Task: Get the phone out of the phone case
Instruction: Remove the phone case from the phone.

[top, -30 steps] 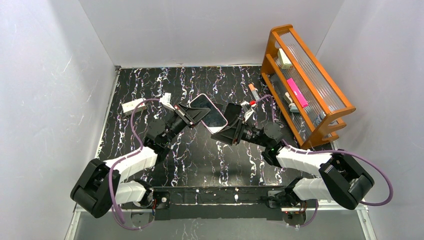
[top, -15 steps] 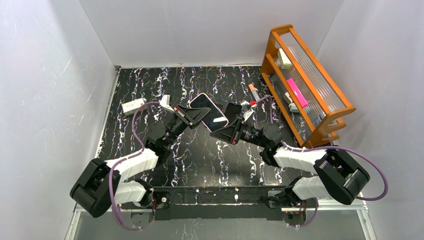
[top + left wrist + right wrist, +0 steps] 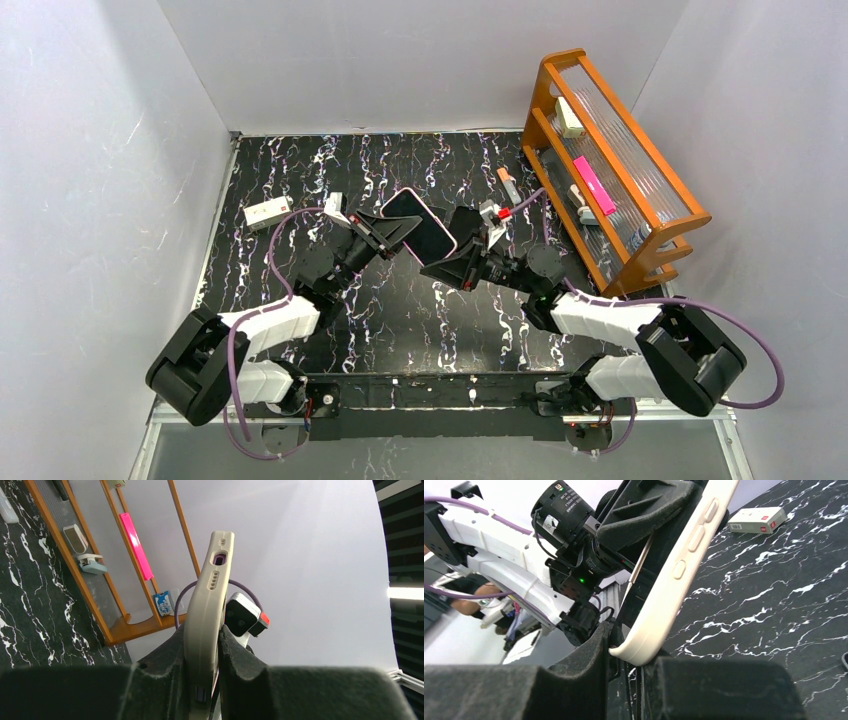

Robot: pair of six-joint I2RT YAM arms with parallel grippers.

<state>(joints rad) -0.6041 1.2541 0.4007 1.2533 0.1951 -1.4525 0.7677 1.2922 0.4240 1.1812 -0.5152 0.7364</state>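
The phone (image 3: pixel 420 225), dark screen up, sits in a cream case (image 3: pixel 684 565) and is held tilted above the marble table (image 3: pixel 400 310) between both arms. My left gripper (image 3: pixel 388 232) is shut on the case's left end; in the left wrist view the case's edge (image 3: pixel 206 595) rises from between the pads, and my left gripper (image 3: pixel 202 675) pinches it. My right gripper (image 3: pixel 452 262) is shut on the lower right corner; in the right wrist view that corner sits between the fingers of my right gripper (image 3: pixel 631 667). A thin pale edge shows between phone and case there.
An orange wooden rack (image 3: pixel 640 235) stands at the right with a pink bar (image 3: pixel 593 188) and small items on its shelves. A white box (image 3: pixel 266 211) lies at the far left, and also shows in the right wrist view (image 3: pixel 756 520). A small orange-tipped item (image 3: pixel 507 182) lies near the rack.
The phone has tipped slightly, and its pale lower right corner shows less than before. My left gripper keeps its hold, my right gripper has closed on the corner, and both have shifted only a little.
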